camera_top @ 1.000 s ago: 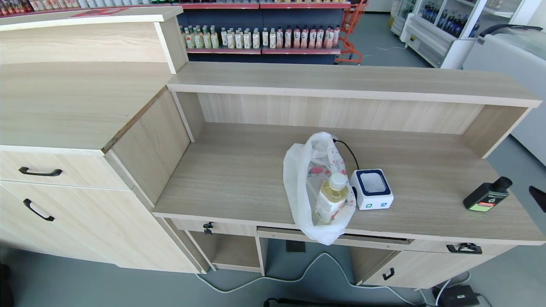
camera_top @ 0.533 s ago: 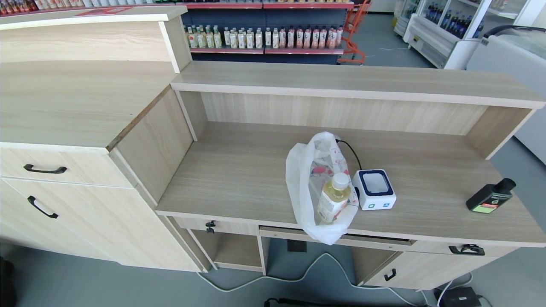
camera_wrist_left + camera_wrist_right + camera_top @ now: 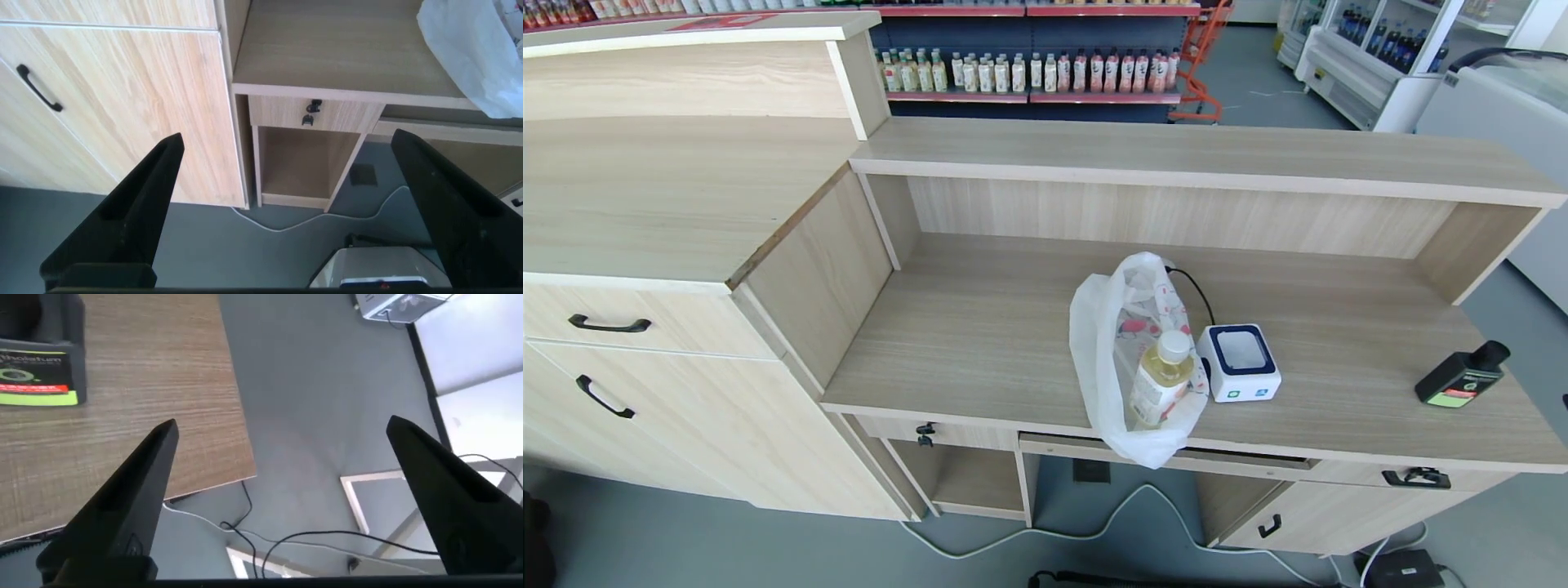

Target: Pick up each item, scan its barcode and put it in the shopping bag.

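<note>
Black bottle (image 3: 1462, 377) sat near the counter (image 3: 1339, 327) edge, frame right; my left gripper (image 3: 288, 139) and right gripper (image 3: 282, 423) gaped empty; a nudge could drop it.

On the counter (image 3: 980, 327), a bag (image 3: 1094, 343) is sitting at the front edge with a bottle (image 3: 1161, 380) standing in it; a scanner (image 3: 1239, 362) is sitting just beside the bag at 3 o'clock, and a flask (image 3: 1462, 376) is standing well apart, farther toward 3 o'clock
</note>
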